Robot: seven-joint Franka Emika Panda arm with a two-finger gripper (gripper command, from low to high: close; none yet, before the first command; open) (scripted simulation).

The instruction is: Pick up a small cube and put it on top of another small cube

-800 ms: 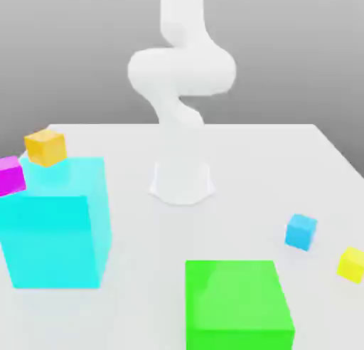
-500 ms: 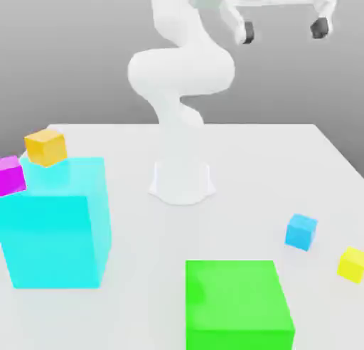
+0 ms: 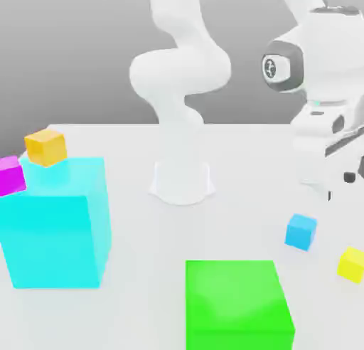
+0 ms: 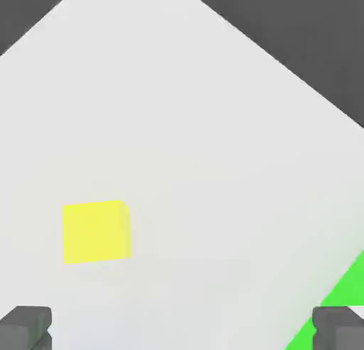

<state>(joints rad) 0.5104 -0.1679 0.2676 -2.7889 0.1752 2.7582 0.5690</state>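
**benchbot_42:** Gripper is spread wide open, nothing between the fingers, not touching anything. The hand view looks down past both dark fingertips at bare table, with the yellow cube below it and a sliver of the green block at the corner.

**cubestacker:** What changed from half a second back?

**benchbot_42:** Loads. Back then the hand was way up at the top edge of the exterior view, lying level with both fingertips hanging down. Now the arm has swung down to the exterior view's right, and the hand sits low over the table, above the small cubes. None of the blocks moved.

**cubestacker:** And the small sky-blue cube?

**benchbot_42:** Small sky-blue cube is on the table at the exterior view's right, just below the hand in that picture, with the yellow one near it, further right. Orange cube and magenta cube sit over on the left by the big cyan block.
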